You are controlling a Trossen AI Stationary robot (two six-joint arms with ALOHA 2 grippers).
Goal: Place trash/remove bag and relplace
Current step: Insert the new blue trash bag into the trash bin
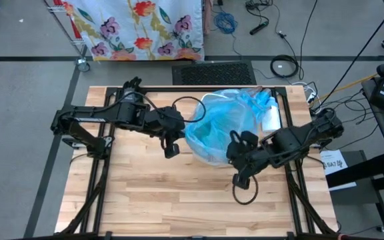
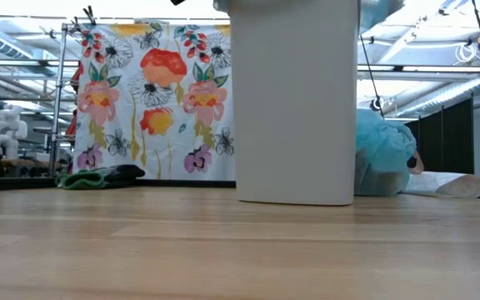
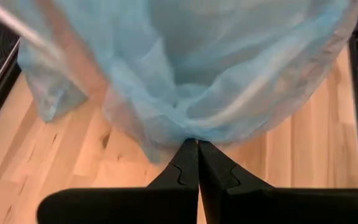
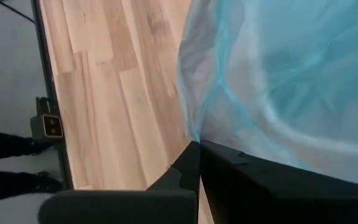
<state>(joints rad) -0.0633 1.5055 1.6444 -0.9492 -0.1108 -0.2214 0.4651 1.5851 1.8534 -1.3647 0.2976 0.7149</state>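
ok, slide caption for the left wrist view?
Left gripper shut on the light-blue bag, above the wooden table.

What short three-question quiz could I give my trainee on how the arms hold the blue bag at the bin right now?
1. True or false: the left gripper has its fingers shut on the blue bag.
2. Which does the right gripper pinch? A) a black cable B) the blue bag C) the floral cloth
3. Fill in: in the low view the white bin stands upright on the wooden ____.

Key:
1. True; the bag's film gathers right at its closed fingertips.
2. B; the film meets its closed fingers at the bag's edge.
3. table.
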